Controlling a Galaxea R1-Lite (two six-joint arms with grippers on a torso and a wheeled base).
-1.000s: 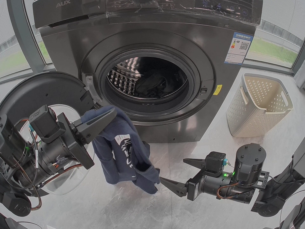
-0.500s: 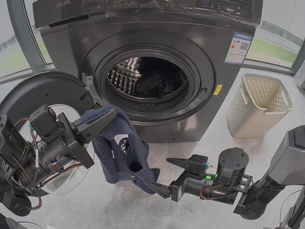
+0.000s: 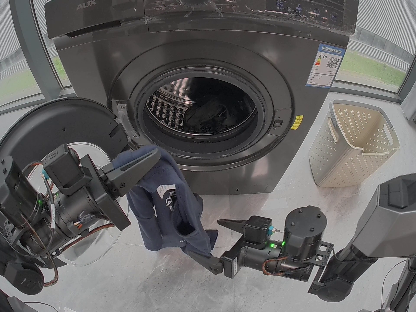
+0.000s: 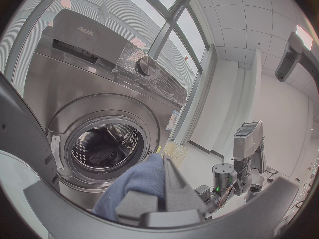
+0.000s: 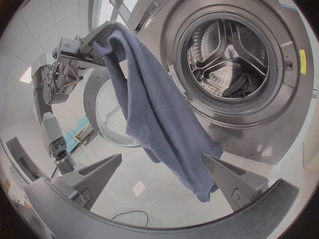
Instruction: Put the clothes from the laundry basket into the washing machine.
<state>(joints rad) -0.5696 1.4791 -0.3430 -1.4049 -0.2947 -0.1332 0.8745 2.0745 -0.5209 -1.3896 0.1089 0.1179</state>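
Observation:
A dark blue garment (image 3: pixel 167 200) hangs from my left gripper (image 3: pixel 149 157), which is shut on its top fold, in front of and below the washing machine's open drum (image 3: pixel 201 107). Dark clothing (image 3: pixel 208 113) lies inside the drum. My right gripper (image 3: pixel 206 239) is open low over the floor, its fingers either side of the garment's lower end. In the right wrist view the garment (image 5: pixel 156 110) hangs between the spread fingers of the right gripper (image 5: pixel 159 160). In the left wrist view the blue cloth (image 4: pixel 139 180) sits beside the left gripper's finger (image 4: pixel 176 186).
The machine's round door (image 3: pixel 60 122) stands swung open at the left, behind my left arm. A cream laundry basket (image 3: pixel 355 144) stands on the floor right of the machine. Bare grey floor lies under both grippers.
My right arm has moved left and a little down, bringing its open fingers around the bottom of the hanging garment. The left gripper and garment have barely shifted.

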